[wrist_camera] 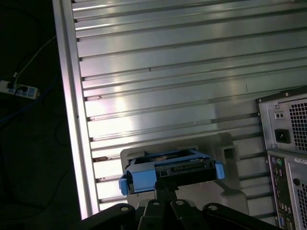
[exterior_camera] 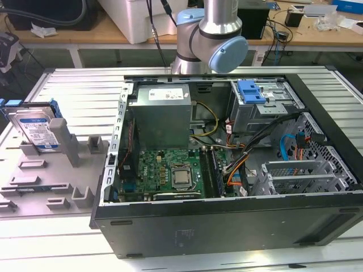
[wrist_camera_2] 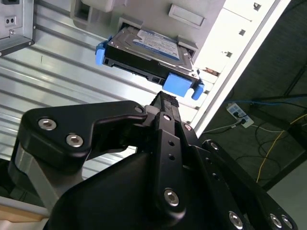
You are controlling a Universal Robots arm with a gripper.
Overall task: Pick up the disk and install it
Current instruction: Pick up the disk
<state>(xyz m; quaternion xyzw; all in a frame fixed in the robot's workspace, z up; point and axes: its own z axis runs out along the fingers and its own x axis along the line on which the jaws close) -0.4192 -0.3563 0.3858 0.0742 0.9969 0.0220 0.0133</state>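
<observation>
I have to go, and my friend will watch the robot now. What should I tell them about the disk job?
Gripper: aimed at the disk in both wrist views, apart from it, holding nothing.
Disk: propped up in the grey fixture tray, at the exterior view's left of the open computer case.
Done: nothing that shows; the disk is not lifted.
Left: both the pick-up and the install.

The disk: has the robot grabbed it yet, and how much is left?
Nothing looks done yet. The disk rests in the grey tray, outside the open computer case. In the second wrist view the hand hovers near it, not holding it. Picking up and installing are both left.
</observation>
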